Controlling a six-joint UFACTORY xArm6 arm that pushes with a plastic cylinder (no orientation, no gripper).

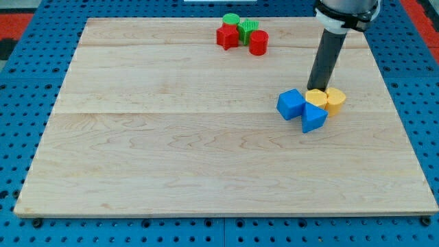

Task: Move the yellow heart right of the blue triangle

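While the rod's tip [314, 89] rests at the upper edge of the yellow hexagon [317, 99] — right of frame centre, nothing gripped — the blue triangle [313, 119] sits just below — touching it.

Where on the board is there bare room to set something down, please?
The whole left half and the bottom strip below the blue triangle are bare. The top centre is crowded by the red and green cluster. The right is crowded too: blue cube, yellow blocks and my tip sit packed together.
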